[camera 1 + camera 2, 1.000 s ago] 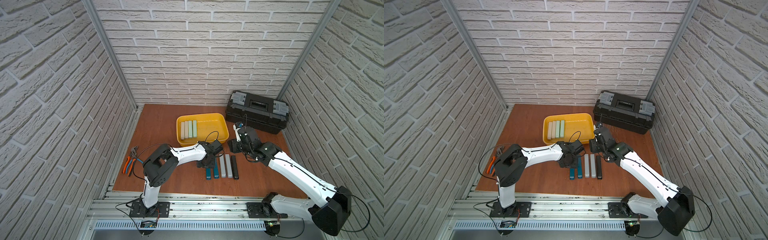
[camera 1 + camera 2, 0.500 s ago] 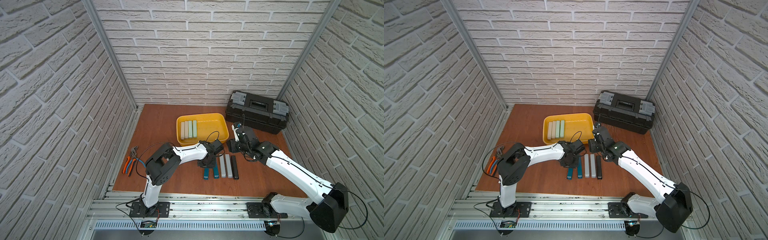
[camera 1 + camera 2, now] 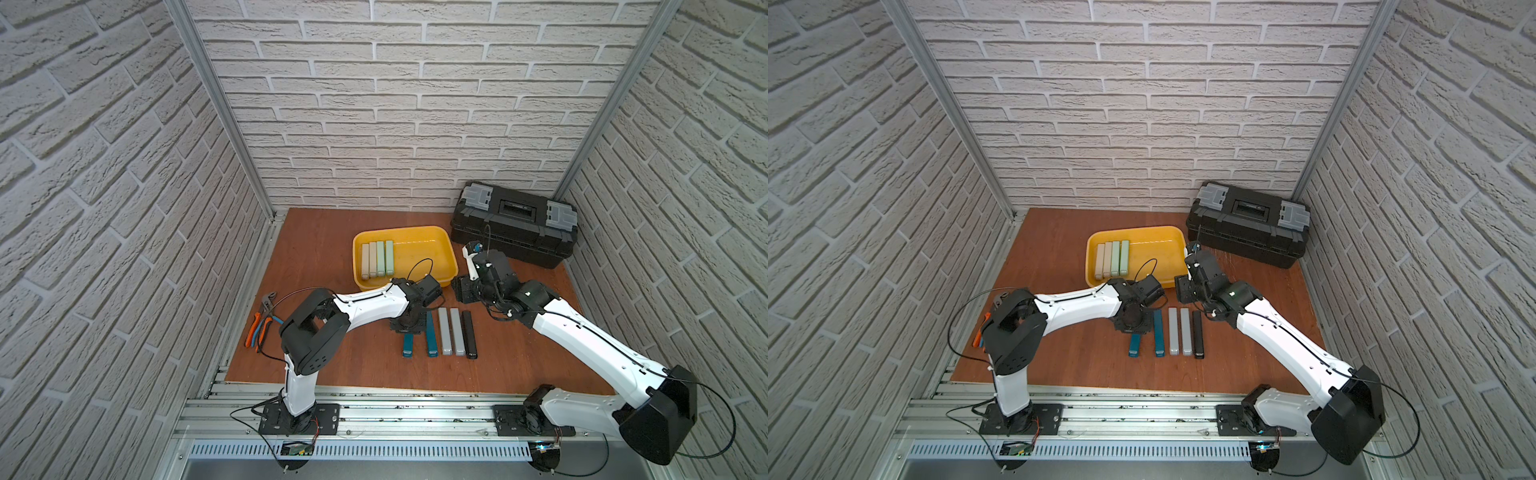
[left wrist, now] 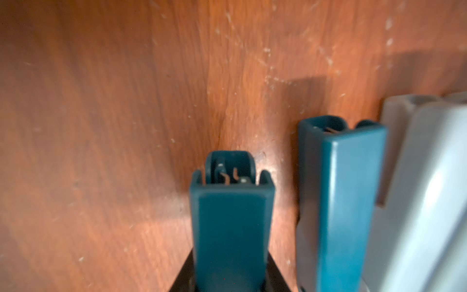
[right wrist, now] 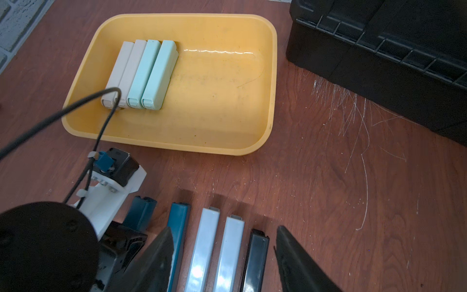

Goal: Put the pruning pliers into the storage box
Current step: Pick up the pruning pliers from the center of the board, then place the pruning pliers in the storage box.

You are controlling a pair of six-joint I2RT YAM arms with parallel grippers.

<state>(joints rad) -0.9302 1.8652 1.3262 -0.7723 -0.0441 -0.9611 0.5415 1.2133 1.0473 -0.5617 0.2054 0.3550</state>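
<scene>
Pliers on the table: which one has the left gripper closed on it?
The end teal bar, farthest from the black bar; the left gripper is shut on it.

Both top views look steeply down from the front over the whole table [image 3: 324, 249]. The left wrist view sits close on a teal bar [image 4: 231, 227]; the right wrist view shares the yellow tray [image 5: 177, 146] with them.
</scene>
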